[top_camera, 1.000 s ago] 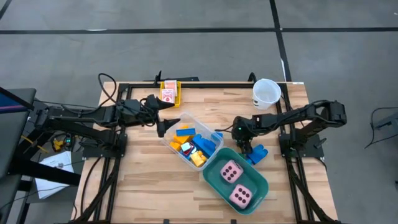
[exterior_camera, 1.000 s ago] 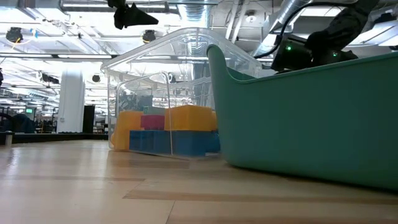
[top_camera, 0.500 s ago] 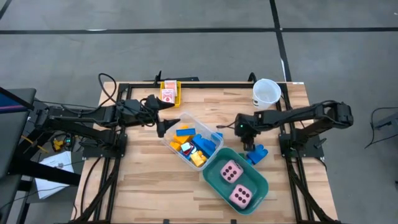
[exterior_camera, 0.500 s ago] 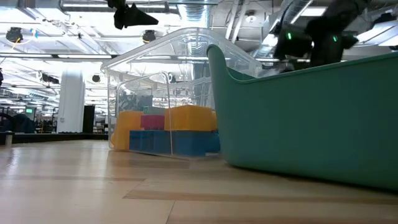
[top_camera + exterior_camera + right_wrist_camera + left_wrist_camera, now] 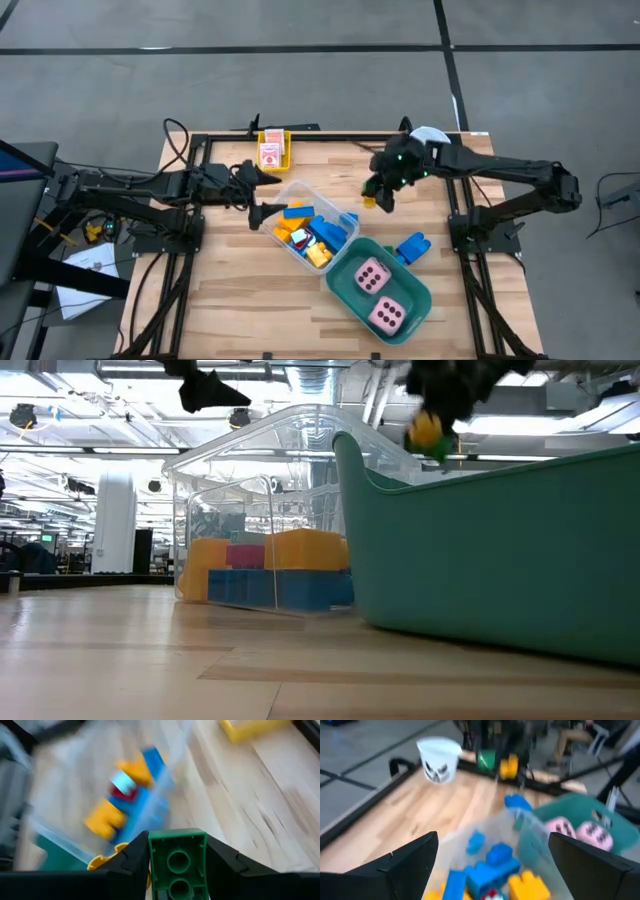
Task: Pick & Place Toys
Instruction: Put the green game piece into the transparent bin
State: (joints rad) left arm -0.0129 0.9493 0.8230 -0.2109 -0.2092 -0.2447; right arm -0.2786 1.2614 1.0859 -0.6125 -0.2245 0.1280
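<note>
My right gripper hangs above the table, just beyond the clear bin, shut on a green brick with a yellow brick joined to its side. The bin holds blue, yellow and red bricks. My left gripper hovers open over the bin's left end with nothing between its fingers. Two pink dice lie in the teal tub. A blue brick rests on the table beside the tub. Pink-white cards lie in a yellow tray at the far edge. My right gripper pinches the green brick's two opposite side walls between its two fingers, the brick's hollow underside facing the wrist. The fingers slant down from the table's right side. The green brick is lifted clear, and the yellow brick sticks out past one finger.
A white cup stands at the far right corner, partly under my right arm. The teal tub sits at the near right, touching the clear bin's corner. Bare wood lies along the near left of the table.
My right gripper has risen from the table beside the blue brick and gone toward the far edge and somewhat left, its wrist rolling as it went. It has lifted the green and yellow bricks clear. The blue brick has stayed on the table.
</note>
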